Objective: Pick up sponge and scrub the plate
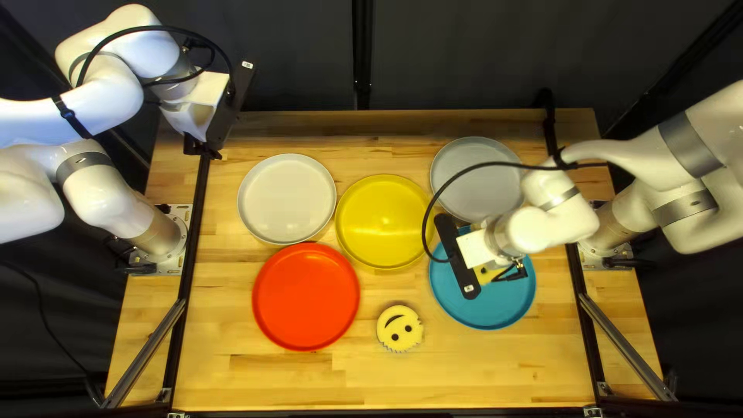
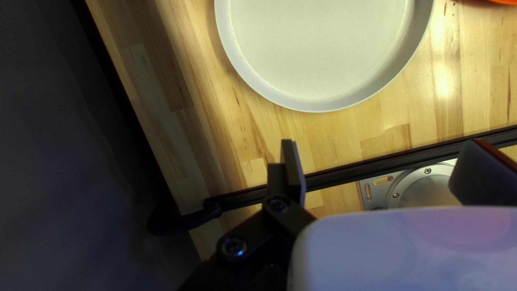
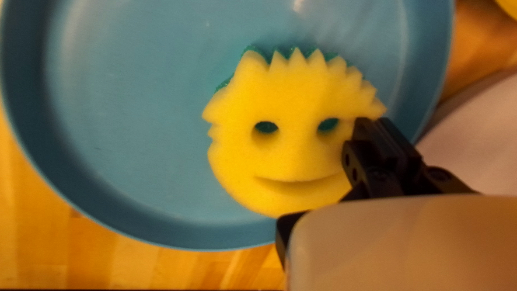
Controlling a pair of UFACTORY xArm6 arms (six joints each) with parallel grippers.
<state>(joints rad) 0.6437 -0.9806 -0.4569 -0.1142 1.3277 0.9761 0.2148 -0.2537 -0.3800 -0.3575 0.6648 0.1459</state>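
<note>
In the top left view my right gripper is down over the blue plate, partly hiding a yellow sponge. The right wrist view shows my right gripper with its fingers close together, pinching the side edge of the smiling sponge. Green backing shows along the sponge's jagged edge, over the blue plate. My left gripper is raised above the table's far left corner; in its wrist view the left gripper has widely spaced fingers and nothing between them.
A second smiley sponge lies on bare wood between the red plate and the blue one. Farther back stand a cream plate, a yellow plate and a grey plate. The right arm's black cable loops over the grey plate.
</note>
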